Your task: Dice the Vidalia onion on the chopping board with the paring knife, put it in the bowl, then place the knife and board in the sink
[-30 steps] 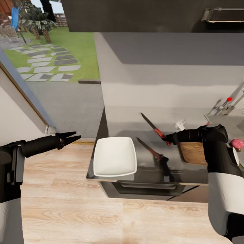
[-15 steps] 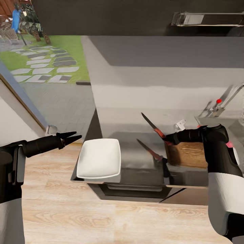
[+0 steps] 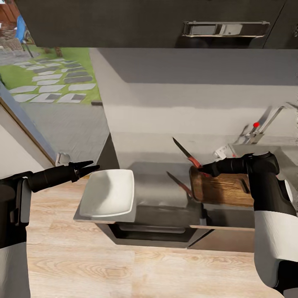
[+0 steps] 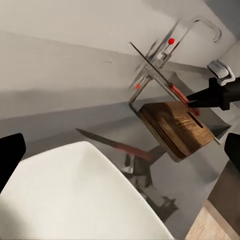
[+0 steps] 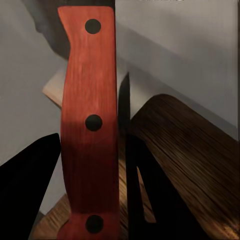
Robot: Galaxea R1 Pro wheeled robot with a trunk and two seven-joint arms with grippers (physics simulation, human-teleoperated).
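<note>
My right gripper (image 3: 203, 168) is shut on the orange-red handle of the paring knife (image 3: 188, 155), whose dark blade slants up and to the left above the grey countertop (image 3: 161, 182). The handle (image 5: 90, 125) sits between the dark fingers over the wooden chopping board (image 5: 185, 150). The chopping board (image 3: 221, 188) lies flat just right of the knife. The white square bowl (image 3: 108, 193) stands at the counter's left end. My left gripper (image 3: 94, 165) hovers open beside the bowl's far left corner, holding nothing. The sink (image 3: 248, 148) with its tap is at the far right. The Vidalia onion is out of view.
Dark wall cabinets (image 3: 145, 20) hang overhead. The counter's left end (image 3: 76, 215) drops to the wooden floor (image 3: 124, 269). A glass door (image 3: 49, 82) to a garden is at the left. The chrome tap (image 4: 190, 30) with a red knob (image 4: 171, 41) rises behind the board.
The whole picture has shifted: the camera moved, so counter, bowl and board sit further left and more of the board shows. Both grippers keep their pose; the knife stays held.
</note>
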